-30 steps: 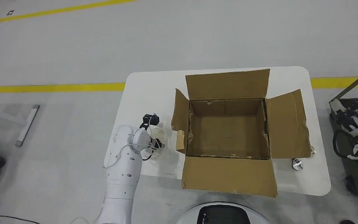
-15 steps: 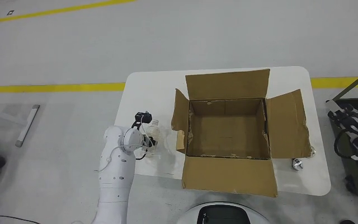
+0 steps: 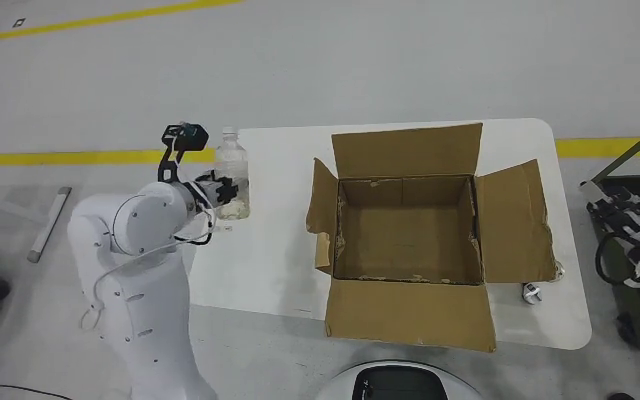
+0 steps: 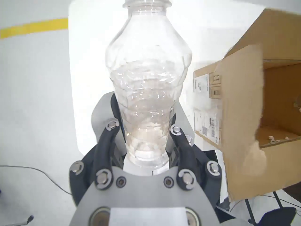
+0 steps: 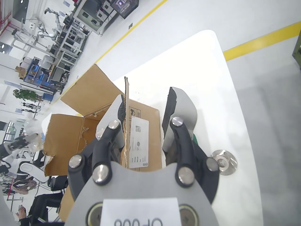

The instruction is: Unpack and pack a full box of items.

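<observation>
A clear plastic bottle (image 3: 232, 168) with a little water is held up over the table's left edge by my left gripper (image 3: 222, 190). In the left wrist view the gripper (image 4: 147, 142) is shut on the lower end of the bottle (image 4: 148, 78), whose neck points away from the wrist. The open cardboard box (image 3: 405, 240) stands mid-table with all flaps out and shows a bare floor inside. My right gripper (image 5: 145, 109) is open beside the box (image 5: 141, 132), with the edge of a flap (image 5: 127, 109) seen in line with its gap.
A small metal disc (image 3: 531, 293) lies on the white table (image 3: 280, 150) by the box's right front corner, and appears as a disc (image 5: 222, 159) near the right gripper. A dark cart (image 3: 615, 240) stands off the table's right side.
The left arm has lifted the bottle from the table beside the box's left flap and swung it up and away toward the table's far left edge.
</observation>
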